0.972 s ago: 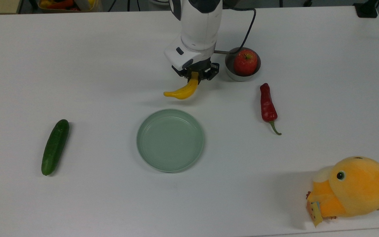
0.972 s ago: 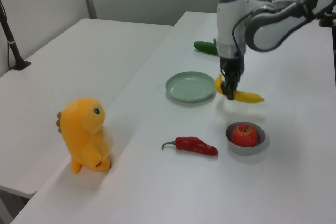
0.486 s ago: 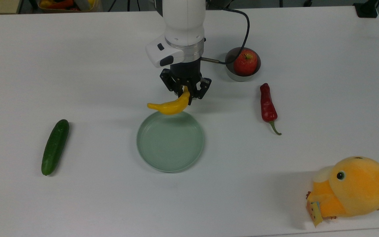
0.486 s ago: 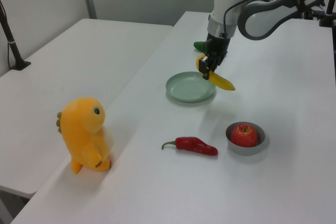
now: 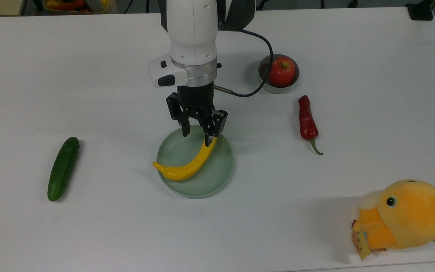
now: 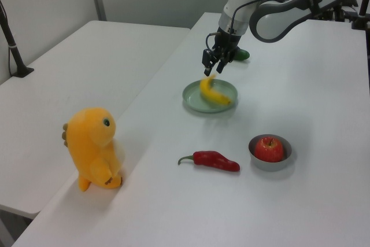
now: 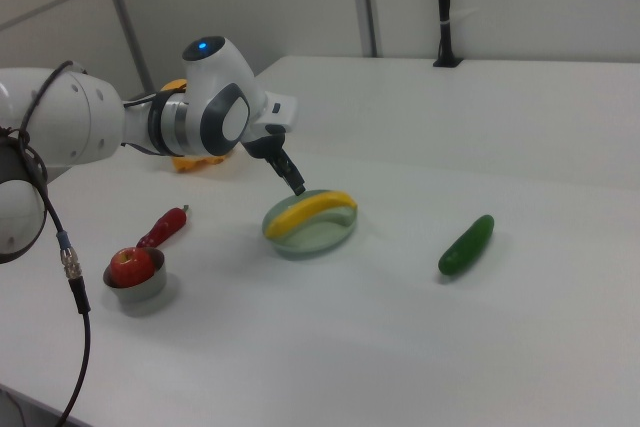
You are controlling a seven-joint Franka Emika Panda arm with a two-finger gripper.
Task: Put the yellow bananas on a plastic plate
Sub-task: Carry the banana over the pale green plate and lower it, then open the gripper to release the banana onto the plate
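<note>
your gripper [image 5: 196, 135] hangs over the 12 o'clock edge of the plastic plate [image 5: 221, 166] in the top view, its two fingers [image 5: 184, 129] spread apart with a clear gap between them. the stem end of the yellow bananas [image 5: 187, 166] sits right at the tip of the finger nearer the top view's right; whether that tip touches the stem you cannot tell from here.

the fruit lies across the pale green dish, curving from about 1 o'clock down to 8 o'clock, and its tapered tip pokes just over the rim at the top view's left. in the left view the yellow bananas [image 6: 213, 92] rest inside the plastic plate [image 6: 193, 99] with the gripper [image 6: 211, 66] just above; in the right view the yellow bananas [image 7: 310, 209] span the top of the plastic plate [image 7: 318, 237] below the gripper [image 7: 295, 183].

taking the plate as the dial's centre in the top view, you have a cucumber [image 5: 63, 168] well apart at 9 o'clock, a red chili pepper [image 5: 307, 122] at 2 o'clock, and an apple [image 5: 281, 71] sitting in a small grey bowl [image 5: 266, 83] further up toward 1 o'clock. an orange plush toy [image 5: 402, 219] stands at 4 o'clock near the corner of the white table [image 5: 51, 75].
</note>
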